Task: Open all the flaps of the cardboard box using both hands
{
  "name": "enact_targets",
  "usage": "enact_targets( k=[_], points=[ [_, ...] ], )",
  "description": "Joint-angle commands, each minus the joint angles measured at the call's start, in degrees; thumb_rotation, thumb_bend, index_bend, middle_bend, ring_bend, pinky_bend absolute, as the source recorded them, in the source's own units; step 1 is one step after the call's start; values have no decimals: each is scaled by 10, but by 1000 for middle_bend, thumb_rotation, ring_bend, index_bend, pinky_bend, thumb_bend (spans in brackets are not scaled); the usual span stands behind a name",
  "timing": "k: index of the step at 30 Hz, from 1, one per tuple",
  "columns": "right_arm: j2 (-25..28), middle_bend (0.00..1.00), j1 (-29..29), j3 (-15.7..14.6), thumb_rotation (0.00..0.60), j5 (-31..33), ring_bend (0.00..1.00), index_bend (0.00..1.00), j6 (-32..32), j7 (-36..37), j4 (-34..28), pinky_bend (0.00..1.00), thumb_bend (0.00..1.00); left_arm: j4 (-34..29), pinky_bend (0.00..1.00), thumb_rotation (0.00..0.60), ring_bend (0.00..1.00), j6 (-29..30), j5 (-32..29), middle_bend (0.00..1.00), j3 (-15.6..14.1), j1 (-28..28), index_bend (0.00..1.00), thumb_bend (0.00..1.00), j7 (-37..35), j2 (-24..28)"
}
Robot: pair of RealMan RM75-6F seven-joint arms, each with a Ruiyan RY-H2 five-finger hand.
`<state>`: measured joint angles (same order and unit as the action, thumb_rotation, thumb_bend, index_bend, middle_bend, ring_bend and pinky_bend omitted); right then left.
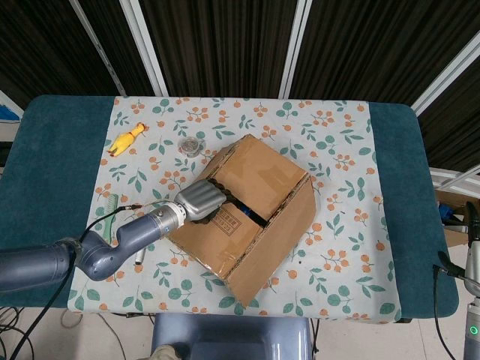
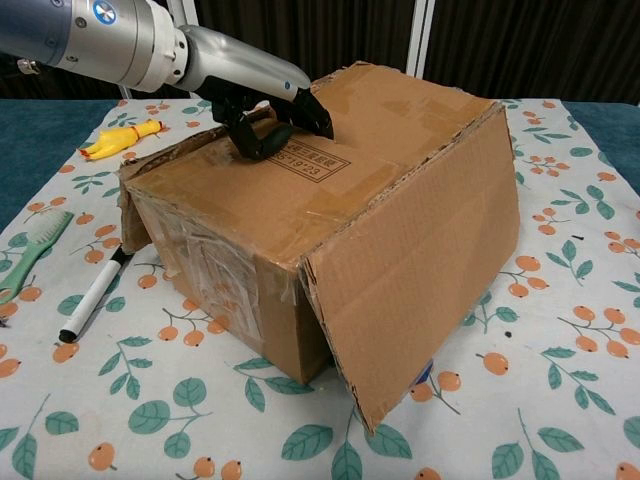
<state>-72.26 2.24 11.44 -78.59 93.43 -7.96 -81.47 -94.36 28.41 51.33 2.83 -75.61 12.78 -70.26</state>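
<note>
Working left to right across the table, we list: a green comb (image 2: 32, 252) at the far left edge of the floral cloth (image 1: 352, 217); a yellow rubber chicken toy (image 1: 126, 139) toward the back left; a white marker with a black cap (image 2: 92, 296) lying just beside the box's left side; a small round dish (image 1: 192, 145) behind the box. Our left hand (image 2: 268, 110) comes in from the left and rests on the cardboard box (image 2: 330, 235), its dark fingers (image 2: 255, 140) curled narrow and hooked at the inner edge of the near top flap (image 2: 270, 190), where that flap meets the far top flap (image 2: 400, 100). Whether the fingertips have real purchase under the edge, we cannot tell. The box sits mid-table, turned at an angle to the table edge. One end flap (image 2: 420, 270) on the right side already hangs outward and down, so we judge that flap done; the two large top flaps lie nearly flat and closed, with only a slim dark gap showing between them in the head view, and any opposite end flap is hidden. We put the task at an early stage, most of it left. Our right hand is partly in view at the far right edge of the head view, off the table. Writing: a printed black rectangular stamp (image 2: 312, 166) on the near flap, its characters too small to read; a round blue mark (image 2: 104, 11) on the arm, unreadable.
</note>
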Motion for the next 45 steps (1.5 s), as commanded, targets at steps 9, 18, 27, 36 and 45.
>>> enact_targets(
  k=[9,18,27,36,45],
  points=[
    [-1,40,0,1,600,0,74,0,0,3,0,151,0,-14,167,600,175,39,-33,217,1,-10,250,796,18,1],
    [-1,40,1,1,600,4,81,0,-7,5,1,151,0,-17,304,600,283,16,-59,303,4,-19,244,796,3,17],
    [-7,40,3,1,600,3,81,0,-9,3,7,151,0,-22,344,600,308,13,-66,356,8,-24,246,796,-5,34],
    [-8,40,4,2,600,3,81,0,-9,1,7,151,0,-24,345,600,308,7,-64,350,20,-23,251,796,-27,47],
    [-10,40,5,1,600,4,81,0,-12,-2,8,151,0,-42,360,600,308,-31,-51,367,39,-19,251,796,-67,86]
  ],
)
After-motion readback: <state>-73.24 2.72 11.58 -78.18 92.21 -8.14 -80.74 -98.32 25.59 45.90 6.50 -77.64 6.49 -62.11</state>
